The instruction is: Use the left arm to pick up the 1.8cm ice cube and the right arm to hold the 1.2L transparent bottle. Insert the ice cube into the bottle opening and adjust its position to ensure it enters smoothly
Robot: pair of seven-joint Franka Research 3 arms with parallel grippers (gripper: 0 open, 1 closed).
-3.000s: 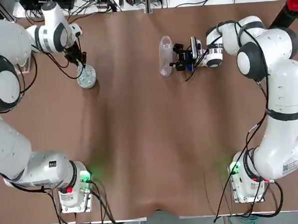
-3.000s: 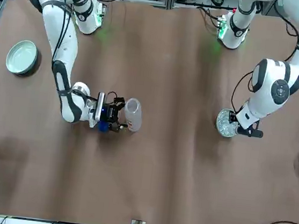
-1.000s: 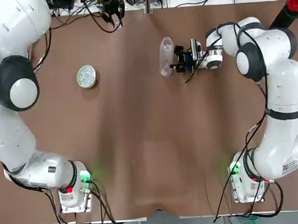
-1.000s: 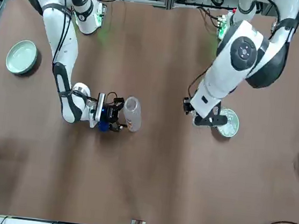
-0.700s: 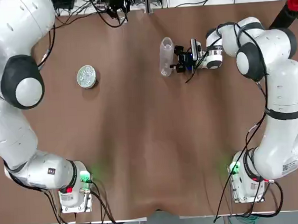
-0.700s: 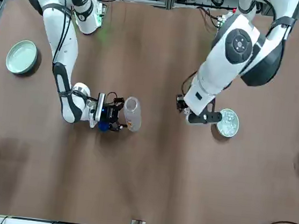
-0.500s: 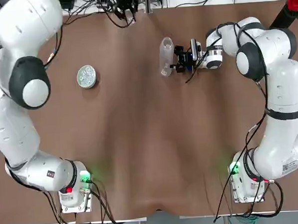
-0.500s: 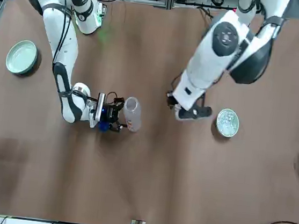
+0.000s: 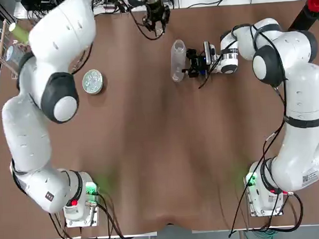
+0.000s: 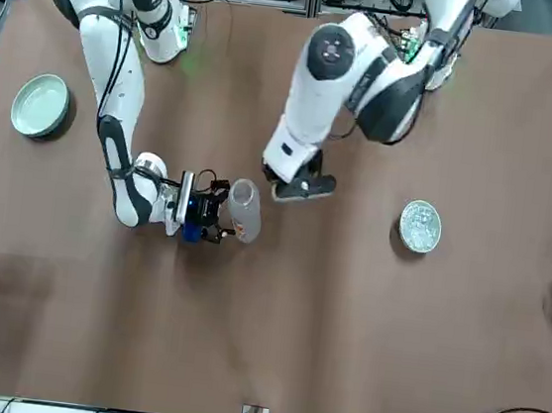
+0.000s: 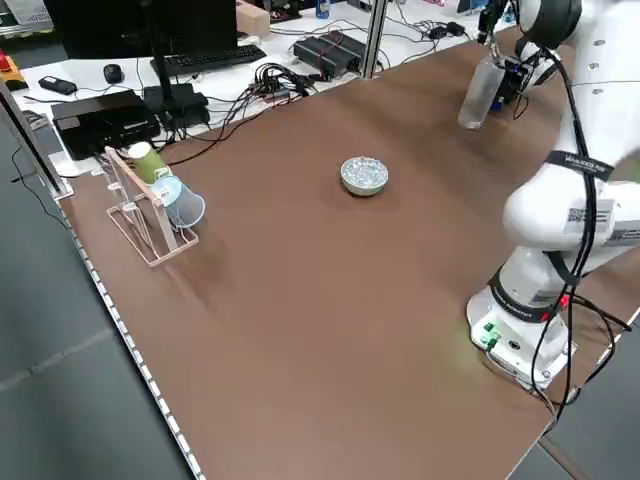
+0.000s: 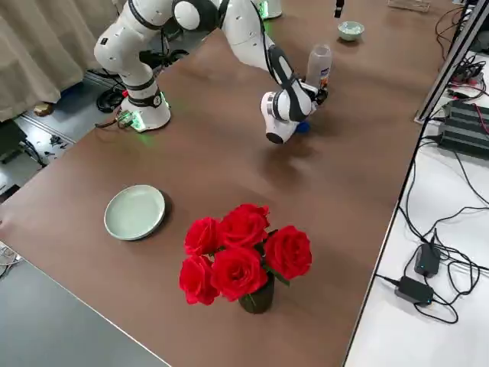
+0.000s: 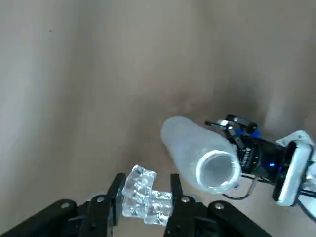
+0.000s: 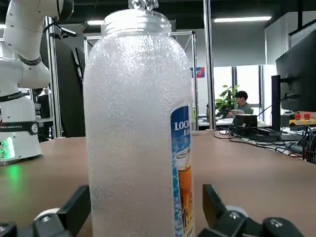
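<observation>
The transparent bottle (image 9: 176,59) stands upright at the far middle of the table, with a small label low on its side. My right gripper (image 9: 190,60) is low at its base. In the right wrist view its fingers (image 14: 78,203) flank the bottle (image 14: 136,128), shut on it. My left gripper (image 10: 300,186) hangs raised beside the bottle (image 10: 244,210). In the left wrist view it (image 13: 146,178) is shut on a translucent ice cube (image 13: 146,200). The bottle opening (image 13: 217,170) faces up just to one side of the ice.
A round silvery dish of ice (image 9: 92,81) sits on the robot's left half. A pale green bowl (image 10: 40,105) and a vase of red roses (image 12: 244,256) are on the right side. A cup rack (image 11: 150,205) stands at the far left edge.
My left arm has lifted from the ice dish and swung across the table to beside the bottle's top, carrying ice. The right arm and the bottle have not moved.
</observation>
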